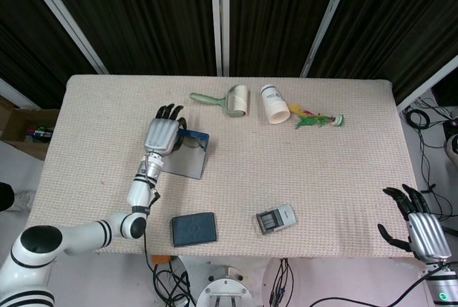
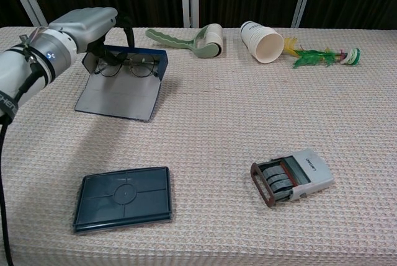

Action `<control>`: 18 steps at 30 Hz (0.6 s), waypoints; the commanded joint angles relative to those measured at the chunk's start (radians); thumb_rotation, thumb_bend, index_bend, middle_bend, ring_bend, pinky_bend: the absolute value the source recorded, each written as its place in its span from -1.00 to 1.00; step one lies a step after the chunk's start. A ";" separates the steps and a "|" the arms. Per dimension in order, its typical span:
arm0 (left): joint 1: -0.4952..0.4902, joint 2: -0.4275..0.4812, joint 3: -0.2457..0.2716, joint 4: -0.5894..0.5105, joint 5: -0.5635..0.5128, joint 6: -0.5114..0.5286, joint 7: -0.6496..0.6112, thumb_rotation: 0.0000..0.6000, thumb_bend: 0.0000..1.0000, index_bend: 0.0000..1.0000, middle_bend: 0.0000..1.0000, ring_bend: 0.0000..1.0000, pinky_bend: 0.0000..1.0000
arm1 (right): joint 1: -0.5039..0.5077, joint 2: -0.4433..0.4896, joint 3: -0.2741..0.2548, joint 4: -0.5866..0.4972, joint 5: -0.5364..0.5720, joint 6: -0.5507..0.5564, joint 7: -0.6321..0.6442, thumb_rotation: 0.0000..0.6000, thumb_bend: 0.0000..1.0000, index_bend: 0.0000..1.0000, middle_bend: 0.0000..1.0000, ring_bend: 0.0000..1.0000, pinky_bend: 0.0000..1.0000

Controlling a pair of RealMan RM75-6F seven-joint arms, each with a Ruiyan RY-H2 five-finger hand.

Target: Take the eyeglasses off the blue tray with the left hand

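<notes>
The eyeglasses lie at the far end of the blue tray, propped against its raised far wall, lenses facing the chest view. In the head view they are partly hidden under the left hand, with one lens showing beside it. The left hand hangs over the far left corner of the tray with its dark fingers curled down behind the tray wall and the glasses; whether those fingers actually grip the frame or only touch it, the pictures do not show. The tray sits tilted, its far wall lifted and its flat floor sloping toward the counter.

Near the tray, closer to the robot, a dark flat case lies on the counter. To the right of it sits a grey date stamp with a brown frame. Along the far edge lie a green lint roller, a white paper cup on its side with its mouth toward the robot, and a green feathered shuttlecock.

The right hand is well apart from everything, off the right near corner of the counter, fingers spread and holding nothing.
</notes>
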 commanded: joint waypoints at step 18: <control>0.009 -0.221 -0.051 0.341 0.214 0.035 -0.140 1.00 -0.03 -0.08 -0.75 -0.88 -0.79 | -0.015 0.007 0.000 -0.009 0.007 0.014 -0.005 1.00 -0.51 -0.64 -0.64 -1.00 -0.80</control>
